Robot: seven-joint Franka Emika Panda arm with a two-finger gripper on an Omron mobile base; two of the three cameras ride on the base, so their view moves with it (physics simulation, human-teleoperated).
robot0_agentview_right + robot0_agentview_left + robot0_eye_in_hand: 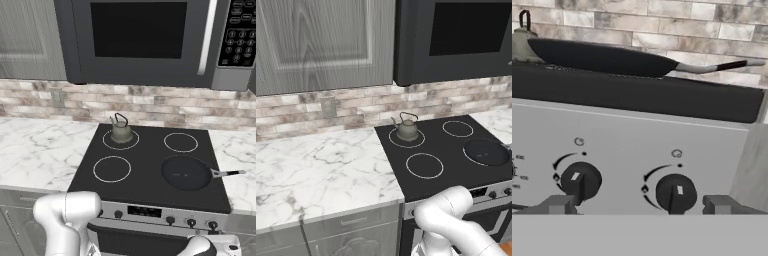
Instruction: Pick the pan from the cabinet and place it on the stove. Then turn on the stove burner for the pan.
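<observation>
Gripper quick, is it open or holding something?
Gripper: open and empty, fingers wide apart in front of the black round stove knob.

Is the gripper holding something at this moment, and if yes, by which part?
Nothing is held. The gripper is open, its fingertips apart in front of the stove's black knobs. The pan sits free on the stove.

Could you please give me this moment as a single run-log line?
pan: on stove, front right burner | tool: open, facing two front knobs, not touching | burner: not yet switched on | kettle: rear left ring
</observation>
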